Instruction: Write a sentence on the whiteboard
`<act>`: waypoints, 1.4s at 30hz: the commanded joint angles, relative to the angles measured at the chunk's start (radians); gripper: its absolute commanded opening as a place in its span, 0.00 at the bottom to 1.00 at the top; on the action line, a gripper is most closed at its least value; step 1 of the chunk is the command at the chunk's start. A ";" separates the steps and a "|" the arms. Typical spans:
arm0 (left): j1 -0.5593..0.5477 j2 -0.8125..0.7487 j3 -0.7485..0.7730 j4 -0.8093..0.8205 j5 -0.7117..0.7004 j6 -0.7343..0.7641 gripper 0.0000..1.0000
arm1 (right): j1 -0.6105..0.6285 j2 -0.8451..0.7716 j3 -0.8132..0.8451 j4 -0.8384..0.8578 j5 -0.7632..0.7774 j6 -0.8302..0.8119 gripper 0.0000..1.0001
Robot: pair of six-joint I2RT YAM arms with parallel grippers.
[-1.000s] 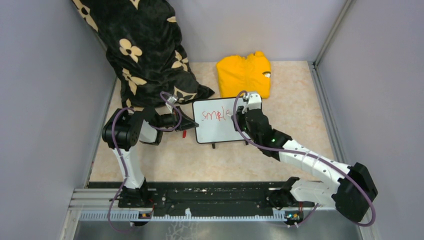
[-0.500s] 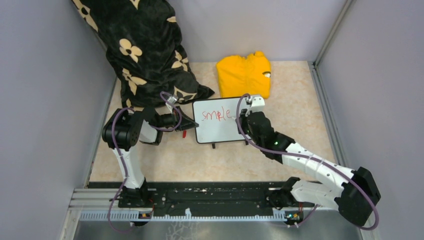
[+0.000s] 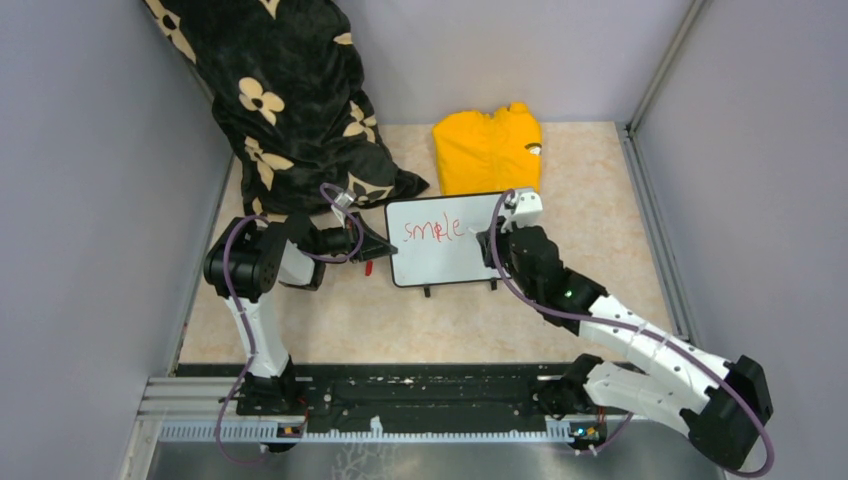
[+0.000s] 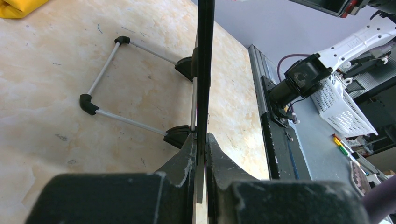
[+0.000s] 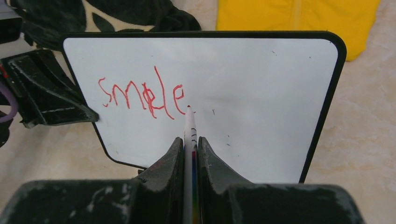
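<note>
Whiteboard shows red word "smple", marker tip apparently just off the board.

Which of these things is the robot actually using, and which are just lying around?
In use: whiteboard, red writing, marker in right fingers, left fingers clamping the board's edge.
Lying about: yellow garment, black flowered fabric.
</note>
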 commanded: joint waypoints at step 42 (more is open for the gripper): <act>-0.011 -0.012 0.010 0.109 0.022 0.029 0.00 | 0.097 0.293 0.214 0.214 0.032 -0.041 0.00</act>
